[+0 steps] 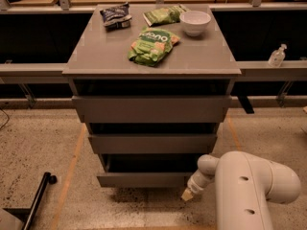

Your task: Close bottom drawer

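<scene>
The bottom drawer (144,178) is the lowest grey front of the cabinet, near the floor, and stands out only slightly from the cabinet. Its tray is nearly hidden under the mid drawer (152,143). My gripper (188,194) hangs from the white arm (252,190) at the drawer's lower right corner, just in front of the front panel, close to or touching it.
The top drawer (151,109) is partly open. On the cabinet top (100,56) lie a green chip bag (151,45), a dark bag (115,15), another green bag (164,14) and a white bowl (194,22). A black stand leg (38,198) lies on the floor at the left.
</scene>
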`<state>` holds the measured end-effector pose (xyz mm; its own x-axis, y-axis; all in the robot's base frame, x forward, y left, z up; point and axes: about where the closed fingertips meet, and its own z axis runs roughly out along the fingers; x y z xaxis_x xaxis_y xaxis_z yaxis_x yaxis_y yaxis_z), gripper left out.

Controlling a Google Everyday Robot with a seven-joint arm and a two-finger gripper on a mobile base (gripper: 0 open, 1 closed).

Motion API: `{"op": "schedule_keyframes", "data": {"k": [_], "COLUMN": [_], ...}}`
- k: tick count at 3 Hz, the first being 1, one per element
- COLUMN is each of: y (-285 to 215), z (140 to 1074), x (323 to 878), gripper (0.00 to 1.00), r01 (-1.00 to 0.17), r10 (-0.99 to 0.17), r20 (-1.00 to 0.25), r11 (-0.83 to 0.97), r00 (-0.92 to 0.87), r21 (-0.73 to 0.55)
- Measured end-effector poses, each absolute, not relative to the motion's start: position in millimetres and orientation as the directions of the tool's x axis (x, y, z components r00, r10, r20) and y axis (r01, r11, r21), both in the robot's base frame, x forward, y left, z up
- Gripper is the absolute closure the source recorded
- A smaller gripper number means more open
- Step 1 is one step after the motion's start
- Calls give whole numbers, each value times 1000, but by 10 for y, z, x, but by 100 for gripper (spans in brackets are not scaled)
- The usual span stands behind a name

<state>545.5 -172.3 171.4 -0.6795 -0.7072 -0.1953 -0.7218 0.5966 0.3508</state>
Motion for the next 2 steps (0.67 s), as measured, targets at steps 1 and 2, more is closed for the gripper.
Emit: {"op": "schedule_keyframes", "data": {"k": [1,2], "y": [-1723,-1661], "z": [1714,1704], "x": [5455,5669], "gripper": [100,100], "r01": [-722,-755], "r10": [-707,-734], "r20": [-195,-200], "r11": [597,588], "r00": [-679,-649], "r21": [351,292]}}
